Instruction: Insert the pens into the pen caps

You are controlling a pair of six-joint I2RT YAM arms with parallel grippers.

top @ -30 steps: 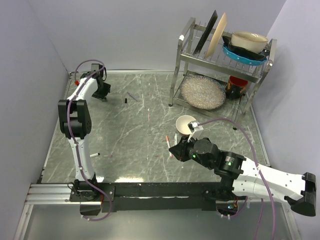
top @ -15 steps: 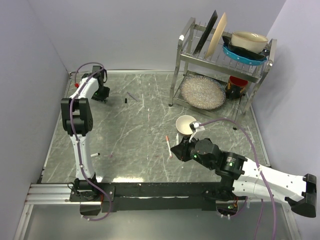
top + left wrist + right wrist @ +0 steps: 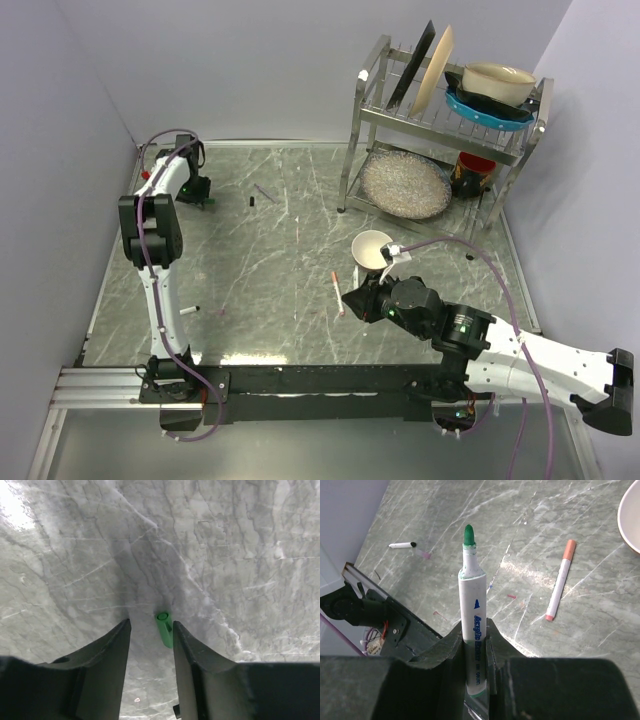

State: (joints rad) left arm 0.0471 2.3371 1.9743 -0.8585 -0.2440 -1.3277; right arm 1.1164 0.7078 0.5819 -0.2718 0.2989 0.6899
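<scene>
My left gripper (image 3: 150,630) is open and low over the table at the far left (image 3: 197,192). A small green pen cap (image 3: 163,628) lies on the table between its fingers, close against the right finger. My right gripper (image 3: 475,632) is shut on a white marker pen with a bare green tip (image 3: 471,597), which sticks out past the fingers; it also shows in the top view (image 3: 362,298). A pink-ended pen (image 3: 337,292) (image 3: 560,580) lies just left of it. A black-ended pen (image 3: 188,311) (image 3: 402,545) and a pinkish cap (image 3: 424,554) lie at the near left.
A black cap (image 3: 252,201) and a thin purplish pen (image 3: 265,193) lie at the far middle. A cream bowl (image 3: 372,248) stands behind my right gripper. A metal dish rack (image 3: 440,130) with plates and bowls fills the far right. Walls close both sides.
My left gripper has shifted a little left and nearer along the far left of the table. My right gripper has stayed in place with the green-tipped pen in it.
</scene>
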